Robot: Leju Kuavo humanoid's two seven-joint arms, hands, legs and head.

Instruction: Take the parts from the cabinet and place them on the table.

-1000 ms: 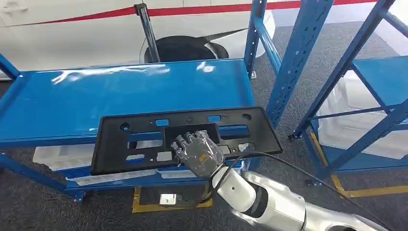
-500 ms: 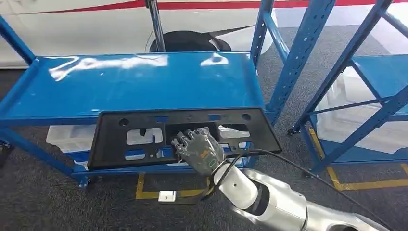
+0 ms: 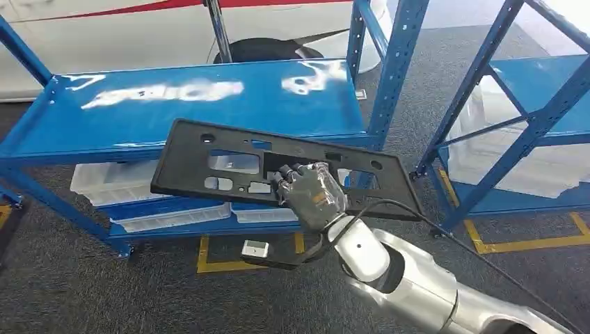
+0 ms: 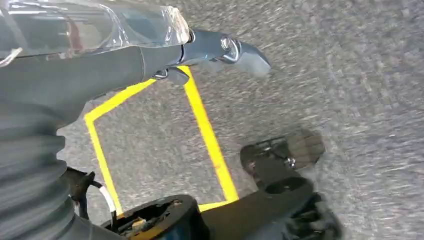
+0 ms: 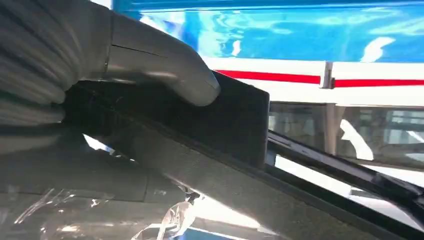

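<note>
Gripping the black plastic panel (image 3: pixel 278 170) at its near edge, the right hand (image 3: pixel 314 195) holds it tilted in the air in front of the blue rack (image 3: pixel 209 104), above the grey carpet (image 3: pixel 104 292). The left hand (image 4: pixel 60 70) hangs over yellow floor tape (image 4: pixel 207 135); its fingers are open.

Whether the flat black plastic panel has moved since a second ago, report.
Yes: against the blue shelf, the panel has tilted, its left end risen over the shelf top.
</note>
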